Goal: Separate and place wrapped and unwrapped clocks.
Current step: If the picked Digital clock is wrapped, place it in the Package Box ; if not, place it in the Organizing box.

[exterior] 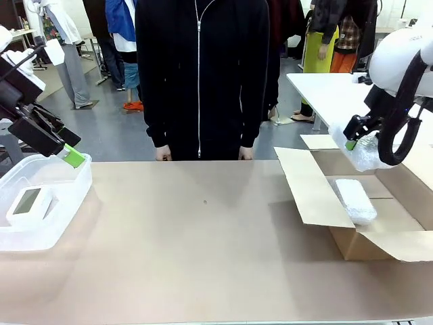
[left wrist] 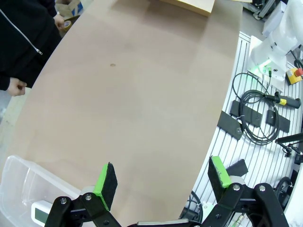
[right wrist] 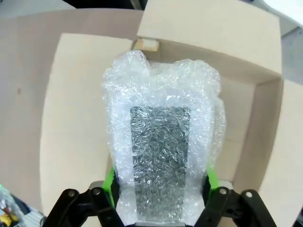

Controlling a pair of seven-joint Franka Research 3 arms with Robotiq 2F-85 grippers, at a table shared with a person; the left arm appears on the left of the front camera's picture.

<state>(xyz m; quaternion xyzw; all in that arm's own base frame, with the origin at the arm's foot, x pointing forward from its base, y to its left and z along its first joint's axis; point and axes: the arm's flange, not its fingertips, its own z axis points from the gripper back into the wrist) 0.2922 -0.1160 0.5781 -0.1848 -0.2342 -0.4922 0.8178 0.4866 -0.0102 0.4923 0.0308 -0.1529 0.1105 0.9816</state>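
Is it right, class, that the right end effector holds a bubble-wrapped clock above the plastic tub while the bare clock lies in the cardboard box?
Not quite. The right end effector holds the bubble-wrapped clock above the cardboard box, as the right wrist view shows, and the bare clock lies in the plastic tub.

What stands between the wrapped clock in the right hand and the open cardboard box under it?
Nothing visible blocks the way. The right hand holds a wrapped clock above the open cardboard box, whose flaps are folded outward. Another wrapped clock already lies inside, toward the near-left part, with bare floor beside it.
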